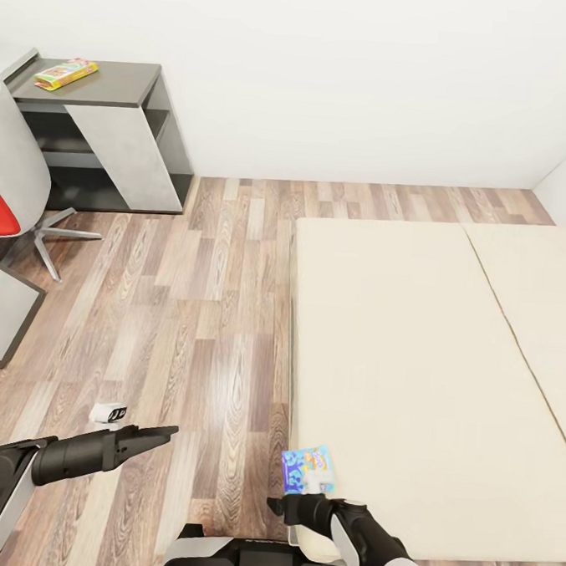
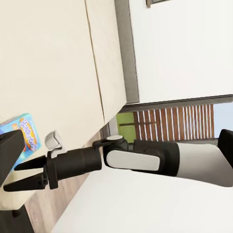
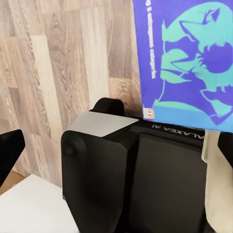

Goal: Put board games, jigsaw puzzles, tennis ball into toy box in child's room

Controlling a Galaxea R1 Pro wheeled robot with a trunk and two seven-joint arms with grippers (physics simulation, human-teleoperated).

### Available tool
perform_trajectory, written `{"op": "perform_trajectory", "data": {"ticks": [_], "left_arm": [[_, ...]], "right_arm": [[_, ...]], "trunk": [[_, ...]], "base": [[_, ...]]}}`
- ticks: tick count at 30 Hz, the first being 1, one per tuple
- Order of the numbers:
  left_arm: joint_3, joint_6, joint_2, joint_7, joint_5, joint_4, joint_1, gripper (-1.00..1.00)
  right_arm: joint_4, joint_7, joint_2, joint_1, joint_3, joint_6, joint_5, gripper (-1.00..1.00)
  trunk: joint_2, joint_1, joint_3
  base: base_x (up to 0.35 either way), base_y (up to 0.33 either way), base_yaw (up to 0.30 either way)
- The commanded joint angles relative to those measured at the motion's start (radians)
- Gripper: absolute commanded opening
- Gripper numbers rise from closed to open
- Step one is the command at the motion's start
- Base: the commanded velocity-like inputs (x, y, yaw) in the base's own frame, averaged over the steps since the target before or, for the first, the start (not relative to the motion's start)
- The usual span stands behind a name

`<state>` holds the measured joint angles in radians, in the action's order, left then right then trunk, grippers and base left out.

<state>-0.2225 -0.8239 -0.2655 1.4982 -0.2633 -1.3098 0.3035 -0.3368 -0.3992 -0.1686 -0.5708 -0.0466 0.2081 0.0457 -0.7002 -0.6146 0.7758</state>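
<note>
Wood-plank floor [image 1: 206,312] fills most of the head view, with white walls behind and the beige bed [image 1: 412,366] on the right. Right gripper [image 1: 290,507] is open beside the blue board game [image 1: 308,469], right over the bed's near corner. Left gripper [image 1: 152,434] hovers over the floor, can't tell its jaws here. Another game box [image 1: 66,73] sits on the dark grey table wing [image 1: 119,84], far left.

Left wrist view: right gripper [image 2: 19,175] and blue game [image 2: 22,133] beside the mattress.

Right wrist view: the game's blue-teal print [image 3: 189,63] above floorboards.

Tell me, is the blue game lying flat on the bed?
Yes, the blue game is lying flat beside the right gripper at the bed's near edge.
</note>
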Motion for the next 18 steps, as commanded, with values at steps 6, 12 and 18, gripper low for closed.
{"op": "perform_trajectory", "data": {"ticks": [6,12,18], "left_arm": [[0.0,-0.011,0.0,0.002,0.0,0.0,0.0,1.0],[0.0,-0.011,0.0,0.002,0.001,0.001,0.0,1.0],[0.0,-0.011,0.0,0.002,0.001,0.001,0.0,1.0]], "right_arm": [[-0.017,-0.004,-0.004,0.0,0.015,0.006,0.005,1.0],[-0.047,-0.004,-0.003,0.0,0.019,0.007,0.005,1.0],[-0.05,-0.004,-0.003,0.0,0.019,0.008,0.005,1.0]], "trunk": [[-0.001,0.0,0.001],[-0.001,0.0,0.001],[-0.001,0.0,0.001]], "base": [[0.0,0.0,0.0],[0.0,0.0,0.0],[0.0,0.0,0.0]]}}
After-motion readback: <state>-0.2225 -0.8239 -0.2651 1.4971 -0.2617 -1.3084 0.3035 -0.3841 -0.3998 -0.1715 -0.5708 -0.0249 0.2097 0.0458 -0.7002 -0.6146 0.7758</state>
